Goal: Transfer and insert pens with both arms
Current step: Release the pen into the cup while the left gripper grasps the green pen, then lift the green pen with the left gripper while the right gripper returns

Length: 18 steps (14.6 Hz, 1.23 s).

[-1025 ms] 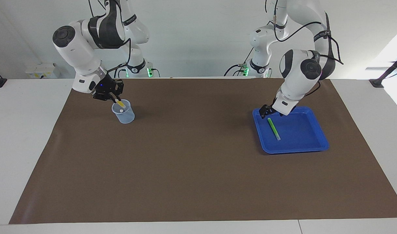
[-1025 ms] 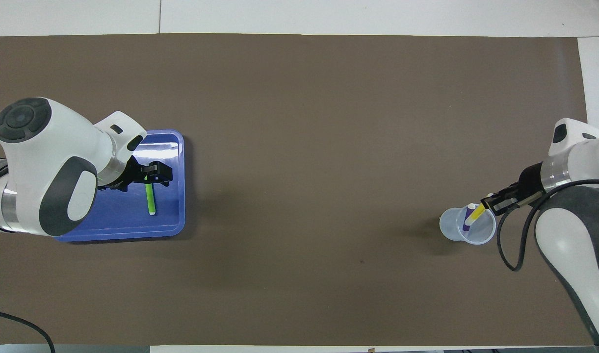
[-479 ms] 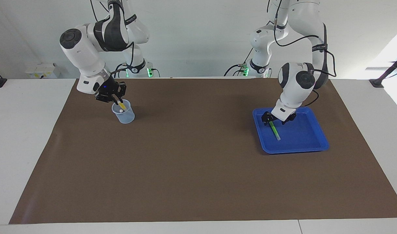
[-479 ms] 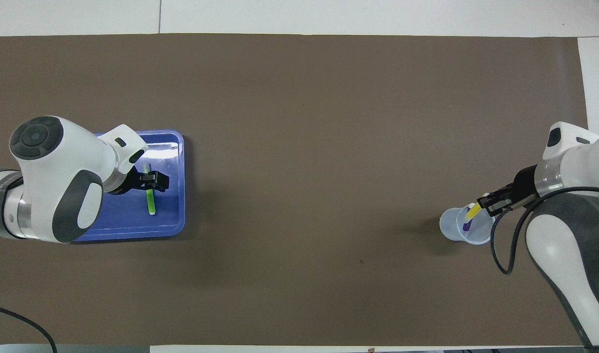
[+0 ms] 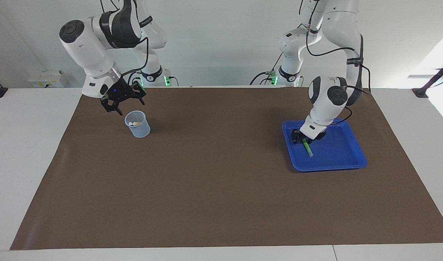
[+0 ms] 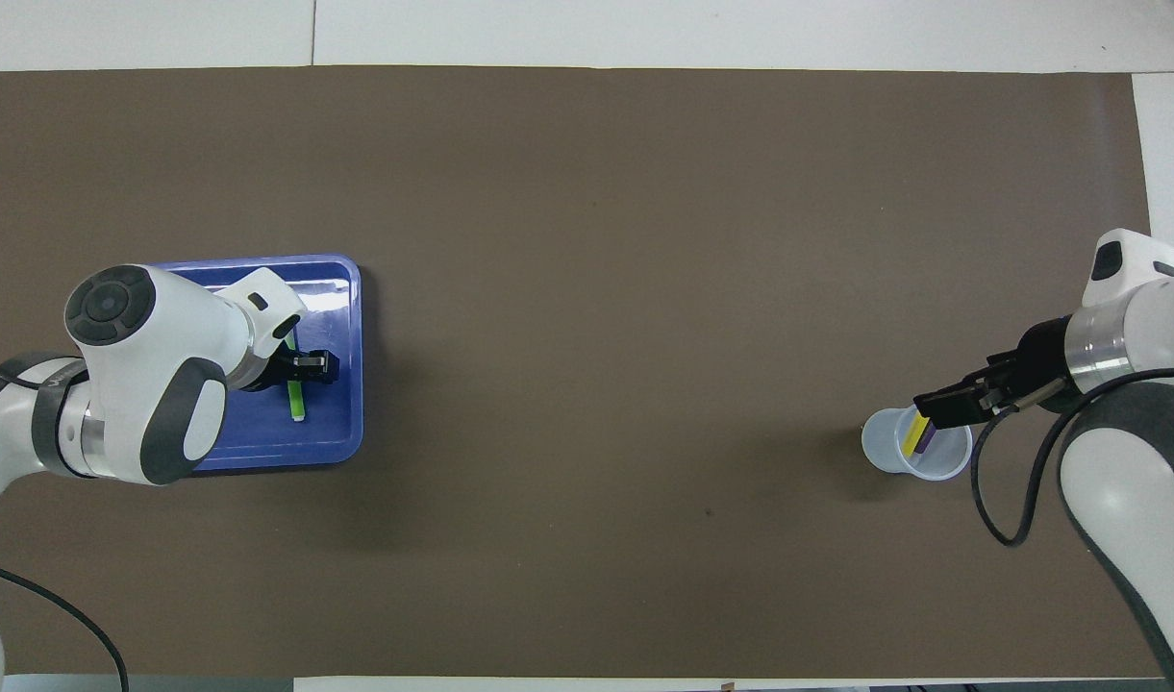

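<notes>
**Pickup step, left arm**

Nearest the robots, your right gripper [image 5: 125, 105] hung with jaws apart over the clear plastic cup [image 5: 138, 127], which held the yellow pen [image 6: 918, 428] and purple pen [image 6: 926, 444]. Farther out, your left gripper [image 5: 304, 137] sat low on the thin green marker-like pen [image 5: 307, 148] in the blue plastic tray [image 5: 330, 167]. Its jaws were closing but hadn't clamped yet. You needed to close squarely, lift straight and clear the rim. Only brown mat [image 5: 221, 181] lay between tray and cup.

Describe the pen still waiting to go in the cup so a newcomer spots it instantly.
Start at the blue tray on the brown mat, toward the left arm's end of the table. One thin stick lies flat in it, under the left gripper: the green pen. It is the only pen in the tray; the yellow pen and purple pen stand in the clear cup.
</notes>
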### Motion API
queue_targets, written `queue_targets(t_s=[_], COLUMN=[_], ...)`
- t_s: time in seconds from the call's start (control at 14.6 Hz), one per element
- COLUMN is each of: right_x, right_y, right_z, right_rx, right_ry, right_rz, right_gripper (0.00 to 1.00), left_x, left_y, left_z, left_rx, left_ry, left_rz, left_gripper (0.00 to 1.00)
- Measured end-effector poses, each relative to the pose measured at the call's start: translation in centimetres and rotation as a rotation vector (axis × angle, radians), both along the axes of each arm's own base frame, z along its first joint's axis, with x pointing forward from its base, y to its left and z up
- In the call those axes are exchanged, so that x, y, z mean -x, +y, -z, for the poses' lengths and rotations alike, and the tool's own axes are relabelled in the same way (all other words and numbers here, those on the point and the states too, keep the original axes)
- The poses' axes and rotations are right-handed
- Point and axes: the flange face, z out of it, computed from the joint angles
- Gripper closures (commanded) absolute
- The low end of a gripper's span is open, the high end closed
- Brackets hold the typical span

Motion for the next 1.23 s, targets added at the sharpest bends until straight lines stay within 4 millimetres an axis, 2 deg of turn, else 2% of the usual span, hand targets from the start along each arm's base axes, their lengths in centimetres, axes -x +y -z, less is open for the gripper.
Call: queue_targets(t_s=[0.14,0.41,0.48,0.62,0.89,1.03,1.23], right_x=[-0.1,0.3,0.4,0.3,-0.3,-0.3,-0.2], right_y=[1.8,7.3,8.1,8.7,8.7,8.5,8.8], right_z=[-1.1,-2.1,-2.4,-2.8,-3.0,-2.7,-2.7], right_rx=[-0.065,-0.219,-0.279,-0.370,-0.522,-0.544,-0.544], right_ry=[0.017,0.130,0.164,0.209,0.235,0.241,0.244], right_rz=[0.083,0.339,0.393,0.461,0.545,0.562,0.557], right_gripper=[0.00,0.00,0.00,0.00,0.00,0.00,0.00], left_x=[-0.2,-0.4,-0.4,-0.6,-0.7,-0.9,-1.9], left_y=[0.6,0.9,0.9,1.0,1.0,1.0,1.2], left_z=[-0.1,-0.2,-0.2,-0.3,-0.5,-0.7,-2.6], left_rx=[0.002,-0.001,-0.001,-0.001,0.000,0.000,-0.016], left_ry=[-0.008,-0.021,-0.022,-0.027,-0.032,-0.029,0.016], left_rz=[-0.010,-0.011,-0.010,-0.009,-0.009,-0.010,-0.035], left_gripper=[0.52,0.64,0.74,1.00,1.00,1.00,1.00])
